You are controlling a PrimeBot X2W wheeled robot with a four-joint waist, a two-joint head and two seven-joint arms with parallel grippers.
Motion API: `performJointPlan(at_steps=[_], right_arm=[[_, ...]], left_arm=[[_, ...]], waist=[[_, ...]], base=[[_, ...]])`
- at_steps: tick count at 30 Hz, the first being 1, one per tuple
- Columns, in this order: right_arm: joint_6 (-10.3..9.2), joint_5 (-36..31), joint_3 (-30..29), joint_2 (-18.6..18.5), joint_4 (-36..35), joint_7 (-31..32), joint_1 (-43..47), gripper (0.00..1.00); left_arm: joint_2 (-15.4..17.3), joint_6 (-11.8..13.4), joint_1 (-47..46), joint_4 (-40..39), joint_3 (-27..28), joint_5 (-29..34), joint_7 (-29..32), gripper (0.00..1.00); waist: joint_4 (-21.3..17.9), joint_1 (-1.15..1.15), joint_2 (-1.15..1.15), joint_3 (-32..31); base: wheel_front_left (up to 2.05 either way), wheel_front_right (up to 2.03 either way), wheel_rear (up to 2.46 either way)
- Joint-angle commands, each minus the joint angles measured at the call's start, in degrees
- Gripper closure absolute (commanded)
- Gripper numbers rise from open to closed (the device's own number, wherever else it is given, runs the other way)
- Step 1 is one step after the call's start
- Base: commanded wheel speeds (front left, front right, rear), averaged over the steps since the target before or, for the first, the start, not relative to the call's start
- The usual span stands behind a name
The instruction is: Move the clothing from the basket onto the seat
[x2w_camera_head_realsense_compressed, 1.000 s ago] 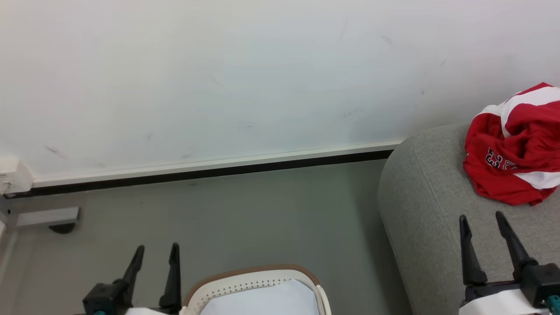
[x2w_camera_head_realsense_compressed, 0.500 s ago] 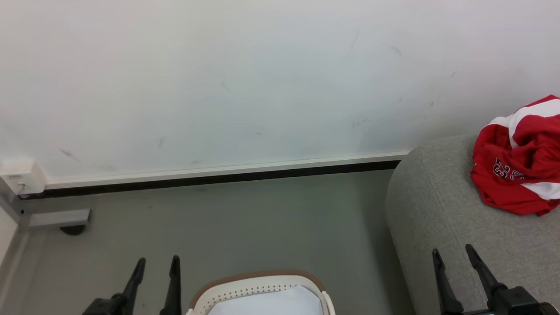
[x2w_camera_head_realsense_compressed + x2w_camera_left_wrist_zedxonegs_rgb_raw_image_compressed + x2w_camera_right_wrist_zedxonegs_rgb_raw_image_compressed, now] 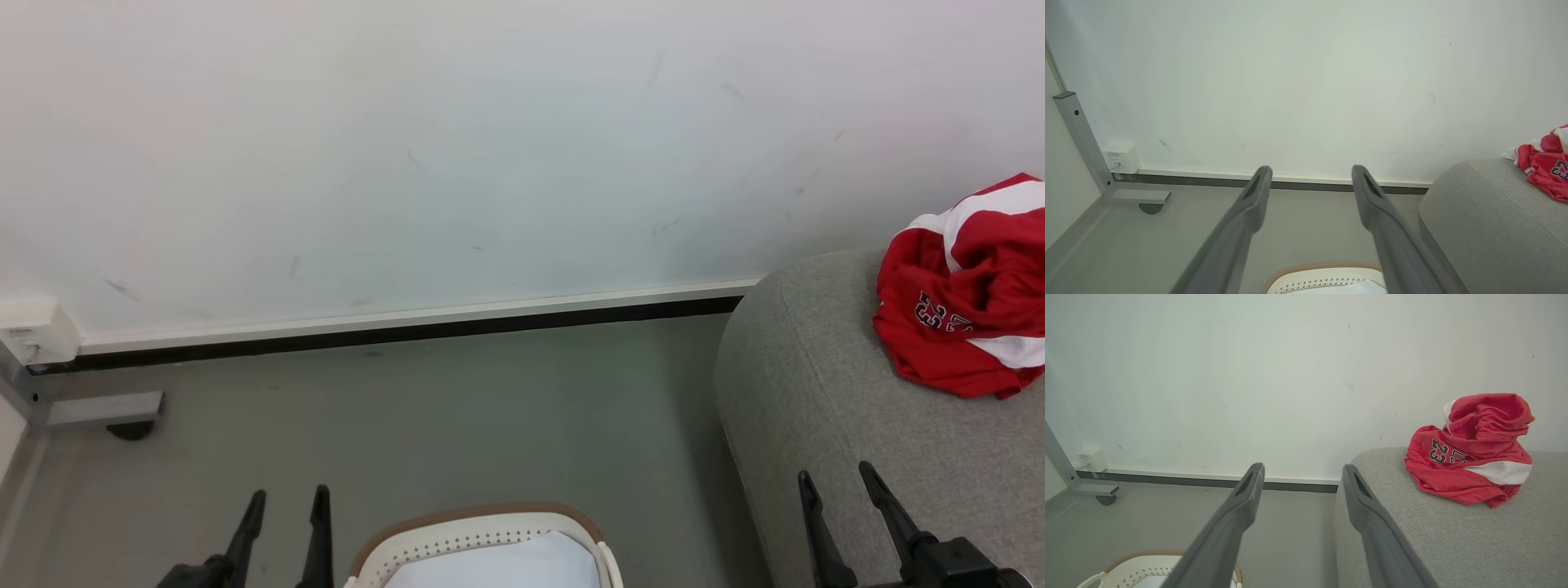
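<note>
Clothing (image 3: pixel 955 327): heaped on seat (image 3: pixel 816 392). Basket (image 3: pixel 457 535): far end in view, interior pale. Left gripper (image 3: pixel 290 492), right gripper (image 3: pixel 834 471): fingers spread, empty. Advised: check basket interior before finishing.

white wall (image 3: pixel 457 147) meets grey floor (image 3: pixel 457 408); metal leg (image 3: pixel 102 407) left.

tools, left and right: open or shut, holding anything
left tool: open, holding nothing
right tool: open, holding nothing
</note>
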Motion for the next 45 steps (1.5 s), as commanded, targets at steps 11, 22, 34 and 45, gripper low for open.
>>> performJointPlan(at_steps=[11,22,34,45], right_arm=[[0.0,2.34,-0.21,0.11,1.55,0.59,0.68,1.0],[-0.01,14.75,-1.74,0.07,0.68,3.77,-0.01,1.0],[-0.03,26.5,-3.18,0.04,-0.11,6.77,-0.72,1.0],[-0.04,35.96,-4.33,0.01,-0.74,9.22,-1.29,1.0]], left_arm=[[-1.45,-1.64,0.09,2.76,1.03,-0.71,0.82,1.0],[-1.69,-2.51,-1.19,2.78,2.45,-12.5,3.94,1.0],[-1.92,-3.37,-2.39,2.79,3.73,-23.65,6.81,1.0],[-2.1,-4.03,-3.45,2.9,4.87,-32.62,9.2,1.0]], waist=[[0.07,0.0,0.0,0.1],[0.21,0.0,0.0,0.3],[0.37,0.0,0.0,0.51],[0.51,0.0,0.0,0.71]], base=[[0.0,0.0,0.0],[0.0,0.0,0.0],[0.0,0.0,0.0],[0.0,0.0,0.0]])
